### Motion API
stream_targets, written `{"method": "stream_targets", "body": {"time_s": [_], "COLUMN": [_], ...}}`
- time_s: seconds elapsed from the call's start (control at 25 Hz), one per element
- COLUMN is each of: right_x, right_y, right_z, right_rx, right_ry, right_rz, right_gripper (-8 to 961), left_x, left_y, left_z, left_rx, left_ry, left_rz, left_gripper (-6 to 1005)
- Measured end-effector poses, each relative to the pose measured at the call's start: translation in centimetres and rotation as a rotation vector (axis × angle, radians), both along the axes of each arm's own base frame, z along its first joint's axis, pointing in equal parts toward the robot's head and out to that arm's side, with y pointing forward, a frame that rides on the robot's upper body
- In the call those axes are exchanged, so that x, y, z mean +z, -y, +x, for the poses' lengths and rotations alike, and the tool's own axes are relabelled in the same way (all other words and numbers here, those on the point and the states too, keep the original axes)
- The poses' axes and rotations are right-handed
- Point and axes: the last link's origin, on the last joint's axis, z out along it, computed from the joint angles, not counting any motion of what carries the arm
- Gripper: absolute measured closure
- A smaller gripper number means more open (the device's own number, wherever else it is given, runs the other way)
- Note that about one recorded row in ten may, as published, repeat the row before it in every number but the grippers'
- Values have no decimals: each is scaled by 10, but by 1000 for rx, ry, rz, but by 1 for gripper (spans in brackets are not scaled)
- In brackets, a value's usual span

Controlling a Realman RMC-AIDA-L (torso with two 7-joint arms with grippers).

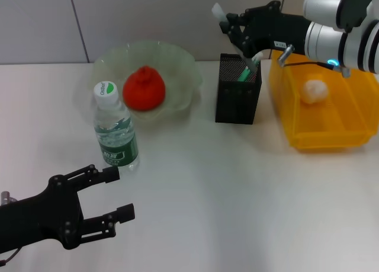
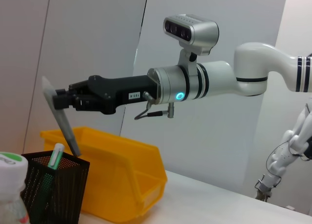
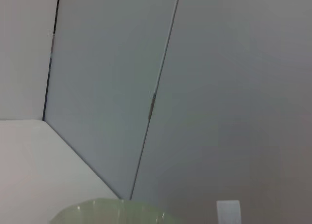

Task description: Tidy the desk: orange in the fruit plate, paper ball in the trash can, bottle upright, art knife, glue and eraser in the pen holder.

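My right gripper (image 1: 232, 26) is shut on the grey art knife (image 1: 217, 13) and holds it tilted over the black mesh pen holder (image 1: 237, 89). In the left wrist view the knife (image 2: 62, 117) has its lower tip at the holder's rim (image 2: 53, 158), below the gripper (image 2: 61, 99). A green-tipped stick (image 1: 244, 74) stands in the holder. The orange (image 1: 144, 88) lies in the green fruit plate (image 1: 177, 64). The bottle (image 1: 115, 131) stands upright in front of the plate. The paper ball (image 1: 314, 89) lies in the yellow bin (image 1: 323, 136). My left gripper (image 1: 121, 193) is open and empty, near the bottle. I see no eraser.
The yellow bin stands right beside the pen holder, under my right forearm (image 1: 340, 38). The right wrist view shows the wall and the plate's rim (image 3: 107, 212). A second robot stands far off in the left wrist view (image 2: 287, 155).
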Motion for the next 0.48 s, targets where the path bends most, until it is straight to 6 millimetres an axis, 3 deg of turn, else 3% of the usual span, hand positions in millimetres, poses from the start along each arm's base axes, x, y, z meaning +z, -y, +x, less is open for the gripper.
{"method": "stream_targets", "body": {"time_s": [0.24,0.48], "right_x": [-8,-3], "right_y": [2,-1], "right_z": [8,8], "right_rx": [-24,-29], "right_ry": [-1,-16], "right_rz": [-22,0], "right_gripper": [777,754], "left_x": [0,0], "left_y": [-1,0], "left_z": [0,-1], "left_rx": [0,4], "left_ry": [-1,-2], "left_rz": [2,3], "left_gripper": [194,194]}}
